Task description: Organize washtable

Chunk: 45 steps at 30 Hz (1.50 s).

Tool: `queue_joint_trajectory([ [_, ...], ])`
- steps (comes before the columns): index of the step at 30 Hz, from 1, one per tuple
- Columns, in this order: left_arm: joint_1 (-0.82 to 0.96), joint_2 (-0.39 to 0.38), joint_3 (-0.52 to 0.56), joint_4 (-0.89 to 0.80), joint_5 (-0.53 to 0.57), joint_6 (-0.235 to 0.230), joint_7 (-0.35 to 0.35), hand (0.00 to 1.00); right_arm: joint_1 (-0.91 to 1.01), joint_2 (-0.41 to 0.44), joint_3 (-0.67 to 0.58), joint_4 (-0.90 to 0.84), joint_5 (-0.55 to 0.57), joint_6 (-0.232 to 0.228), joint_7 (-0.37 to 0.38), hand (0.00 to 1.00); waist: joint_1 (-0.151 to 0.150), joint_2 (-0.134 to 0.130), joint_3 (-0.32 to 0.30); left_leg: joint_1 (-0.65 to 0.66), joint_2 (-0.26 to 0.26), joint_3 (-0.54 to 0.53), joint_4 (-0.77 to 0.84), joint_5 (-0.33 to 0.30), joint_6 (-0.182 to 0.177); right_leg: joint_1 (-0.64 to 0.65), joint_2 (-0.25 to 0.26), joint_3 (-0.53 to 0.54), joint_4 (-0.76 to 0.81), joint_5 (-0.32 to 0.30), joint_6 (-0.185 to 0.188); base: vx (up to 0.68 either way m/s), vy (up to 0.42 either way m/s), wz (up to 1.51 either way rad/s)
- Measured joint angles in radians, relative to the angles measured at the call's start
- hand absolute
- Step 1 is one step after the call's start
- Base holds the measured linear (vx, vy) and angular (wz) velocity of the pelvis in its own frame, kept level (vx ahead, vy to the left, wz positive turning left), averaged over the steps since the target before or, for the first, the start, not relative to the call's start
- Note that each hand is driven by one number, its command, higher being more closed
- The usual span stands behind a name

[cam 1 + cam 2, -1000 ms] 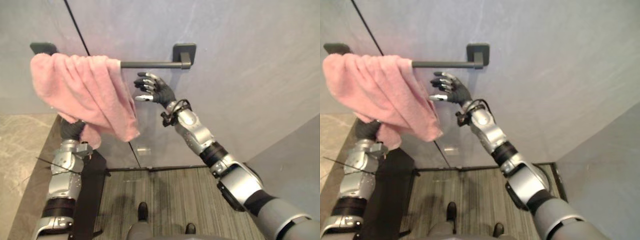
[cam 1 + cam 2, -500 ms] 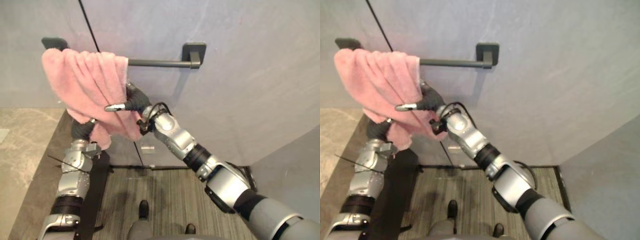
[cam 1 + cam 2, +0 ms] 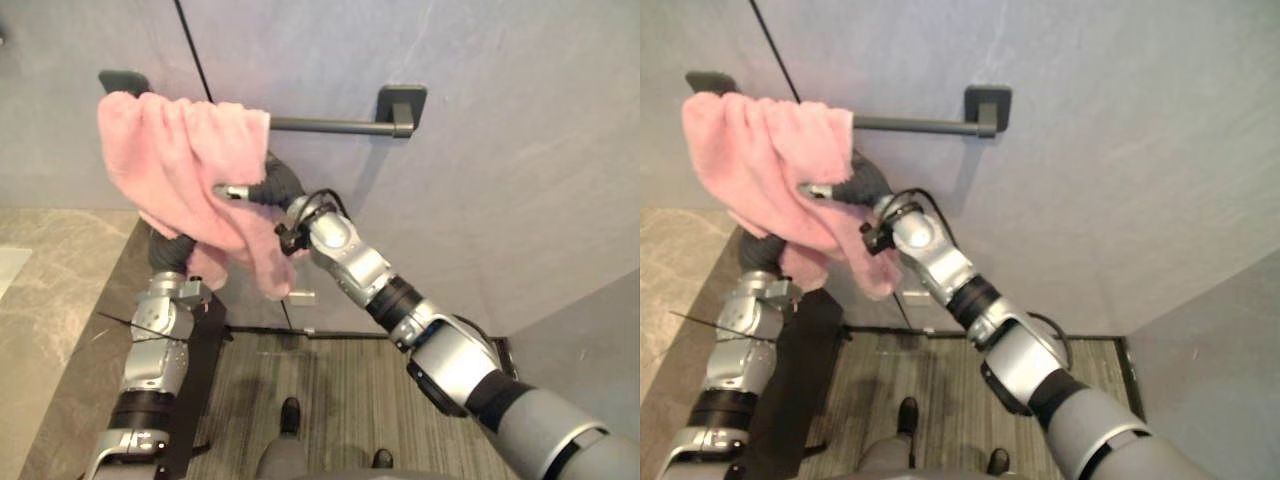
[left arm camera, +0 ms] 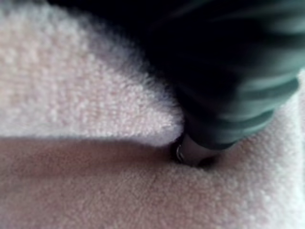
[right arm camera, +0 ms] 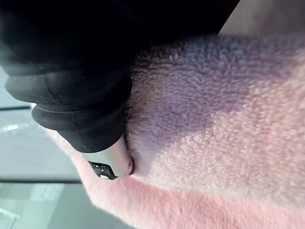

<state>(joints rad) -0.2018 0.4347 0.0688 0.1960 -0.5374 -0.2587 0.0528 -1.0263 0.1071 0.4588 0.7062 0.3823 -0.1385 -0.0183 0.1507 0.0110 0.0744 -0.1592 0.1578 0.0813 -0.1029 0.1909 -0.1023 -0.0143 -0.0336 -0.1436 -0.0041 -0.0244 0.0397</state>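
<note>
A pink towel hangs bunched over the left end of a dark wall bar. My right hand has reached across to the towel's right edge. Its thumb lies on the front of the cloth and its fingers are behind it, so the edge is pinched. The right wrist view has that thumb pressed into the pink pile. My left arm rises under the towel from below. The left hand is buried in the cloth, with towel gathered tight around it.
The bar ends in square dark mounts at the right and the left on a grey wall. A thin dark seam runs down the wall behind the towel. A stone counter lies at the left and striped flooring below.
My right hand was open beside the bar, then swung left to the towel's edge and closed on it. The camera has shifted a little. The left hand stays under the towel.
</note>
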Motion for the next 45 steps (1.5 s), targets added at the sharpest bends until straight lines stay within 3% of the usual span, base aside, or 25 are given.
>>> queue_joint_trajectory([
  [6, 0.028, -0.001, 0.004, -0.049, 0.000, 0.000, -0.003, 1.00, 0.000, -0.092, -0.064, 0.024, -0.001, 0.019, 0.013, 1.00, -0.005, 0.004, 0.005, 0.002, 0.000, 0.003, 0.000, 0.003, -0.004, 0.001, 0.000, 0.001, 0.001, 0.000, 0.000, 0.00, 0.000, 0.00],
  [10, 0.031, -0.003, 0.008, -0.049, 0.000, 0.003, -0.007, 1.00, 0.017, -0.106, -0.093, 0.016, 0.001, 0.020, 0.020, 1.00, -0.012, 0.012, 0.016, 0.012, 0.001, 0.007, -0.001, 0.002, -0.004, 0.010, 0.001, 0.001, 0.002, 0.000, 0.000, 0.00, 0.000, 0.00],
  [21, 0.050, -0.001, 0.054, -0.050, 0.000, 0.009, -0.028, 1.00, 0.095, -0.195, -0.154, -0.052, 0.041, 0.013, 0.028, 1.00, -0.031, -0.007, 0.029, 0.014, -0.001, 0.033, -0.001, -0.005, -0.005, -0.015, -0.007, 0.032, 0.004, -0.001, 0.007, -0.01, 0.004, -0.07],
  [31, 0.018, -0.001, 0.092, 0.008, -0.001, 0.009, -0.029, 1.00, 0.121, -0.198, -0.159, -0.102, 0.041, 0.012, 0.076, 1.00, -0.053, -0.018, 0.030, 0.009, 0.000, 0.044, -0.001, 0.002, -0.003, -0.025, -0.006, 0.042, 0.008, 0.009, 0.011, 0.02, -0.001, -0.03],
  [45, -0.065, -0.001, 0.099, 0.167, -0.001, 0.008, -0.030, 1.00, 0.109, -0.198, -0.123, -0.103, 0.060, 0.011, 0.083, 1.00, -0.055, -0.041, 0.029, 0.011, 0.001, 0.056, -0.001, 0.002, -0.003, -0.027, -0.007, 0.058, 0.011, 0.009, 0.011, 0.01, 0.000, -0.02],
])
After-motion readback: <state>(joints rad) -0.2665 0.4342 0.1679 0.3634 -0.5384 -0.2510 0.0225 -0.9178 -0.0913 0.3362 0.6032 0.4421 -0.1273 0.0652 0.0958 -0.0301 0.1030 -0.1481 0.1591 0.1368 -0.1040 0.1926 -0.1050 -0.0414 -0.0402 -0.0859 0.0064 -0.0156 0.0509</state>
